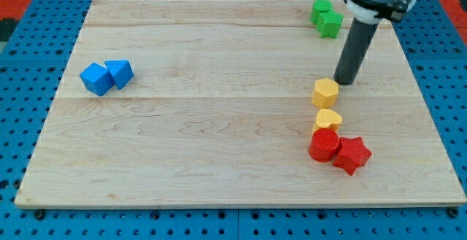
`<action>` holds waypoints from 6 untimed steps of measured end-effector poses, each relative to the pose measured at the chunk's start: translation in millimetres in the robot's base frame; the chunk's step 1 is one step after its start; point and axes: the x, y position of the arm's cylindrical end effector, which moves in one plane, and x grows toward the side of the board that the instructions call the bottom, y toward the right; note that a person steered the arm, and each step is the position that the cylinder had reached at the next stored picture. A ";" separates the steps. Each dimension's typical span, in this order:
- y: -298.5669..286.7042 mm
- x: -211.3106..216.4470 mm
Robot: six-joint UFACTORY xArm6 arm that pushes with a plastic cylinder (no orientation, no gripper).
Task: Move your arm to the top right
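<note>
A: Where do we have my tip [344,82] right now?

B: We see it resting on the wooden worktop [219,123], in the right half and somewhat above the middle. The yellow hexagonal block [325,93] sits just beside it at about seven o'clock; we cannot tell whether they touch.

A: And the claw, is it released or clenched?

B: We have no claw in view at all, only the straight dark rod [354,49] coming down from the view's top right.

A: What lies around us?

B: At eleven o'clock from my tip, near the top edge, we find two green blocks [325,18] pressed together; their shapes are hard to make out. At six o'clock from the hexagonal block lies a yellow heart-shaped block [327,119], and just below that a red cylinder [323,145] touches a red star-shaped block [352,154] at its four o'clock.

A: Anything far off?

B: At nine o'clock, well apart near the left edge, we see a blue cube [95,78] touching a blue block [120,73] of wedge-like form.
</note>
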 end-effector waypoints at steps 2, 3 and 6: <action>-60.7 29.1; -23.9 51.7; 106.7 -116.0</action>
